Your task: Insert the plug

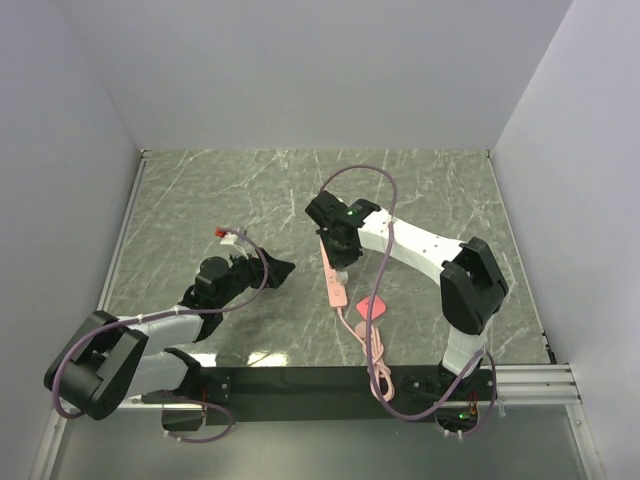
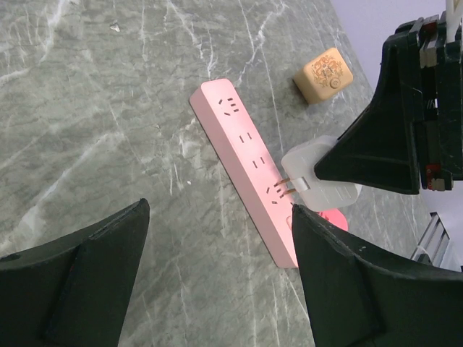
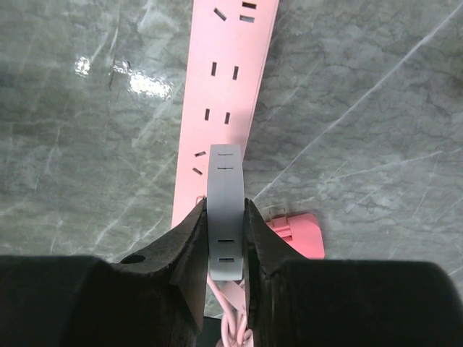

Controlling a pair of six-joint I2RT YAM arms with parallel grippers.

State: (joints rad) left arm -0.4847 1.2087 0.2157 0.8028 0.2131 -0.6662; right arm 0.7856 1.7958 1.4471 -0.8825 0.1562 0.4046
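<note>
Plug (image 3: 225,170) sits clamped in the right tool (image 3: 224,210), prongs (image 2: 286,185) at the power strip (image 3: 221,87).

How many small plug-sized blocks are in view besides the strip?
3: a white plug clamped by the right gripper over the power strip; a tan cube right of the strip; a coral-pink block beside the strip's cord end. More may be hidden.

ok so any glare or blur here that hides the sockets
Right wrist view: a glare patch on the table beside the power strip, sockets crisp; the right end effector gripping the white plug is dark and soft. Left wrist view: left end effector soft in the foreground, strip sharp. Top view: even light, sockets too small to read.
</note>
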